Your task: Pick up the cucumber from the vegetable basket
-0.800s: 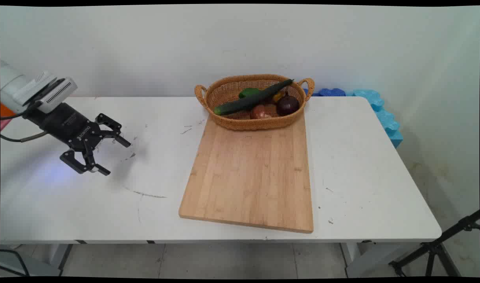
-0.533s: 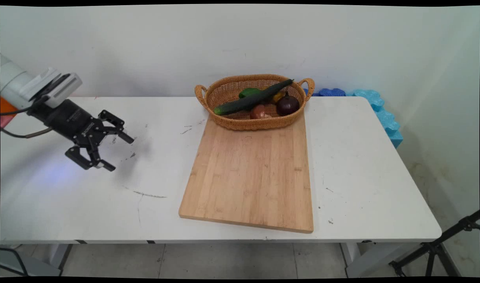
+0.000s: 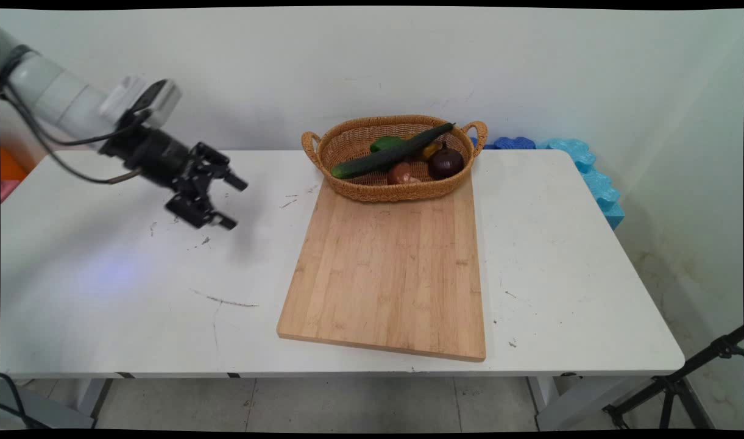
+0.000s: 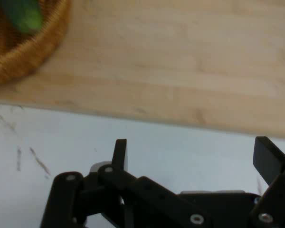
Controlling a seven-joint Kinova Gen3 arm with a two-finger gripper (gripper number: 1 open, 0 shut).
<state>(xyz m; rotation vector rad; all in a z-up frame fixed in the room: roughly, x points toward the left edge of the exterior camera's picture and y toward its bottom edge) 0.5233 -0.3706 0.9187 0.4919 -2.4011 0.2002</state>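
Since the earlier frames the gripper (image 3: 228,202) has swung up and to the right across the white table (image 3: 103,292), from low over the left side to a spot nearer the basket (image 3: 372,190), while everything else lies as it did. Its two black fingers (image 4: 119,153) stand spread wide with nothing between them, pointing right toward the cutting board (image 3: 389,274) and clear of the tabletop

Seen from the hand, the near edge of the board fills the upper part of the view, with a corner of the woven basket and the green end of the cucumber (image 4: 20,14) at top left. The board lies flat in the middle of the table, well apart from the gripper. The basket sits at the board's far end, partly on it, and holds a long dark cucumber (image 3: 391,152) laid across its rim, a dark red onion (image 3: 446,163), a brownish onion (image 3: 402,174) and a green vegetable (image 3: 385,144) behind the cucumber. Blue foam (image 3: 585,167) lies beyond the table's far right corner

A clean approach here would, by judgement, keep the fingers apart and raised above the basket's rim
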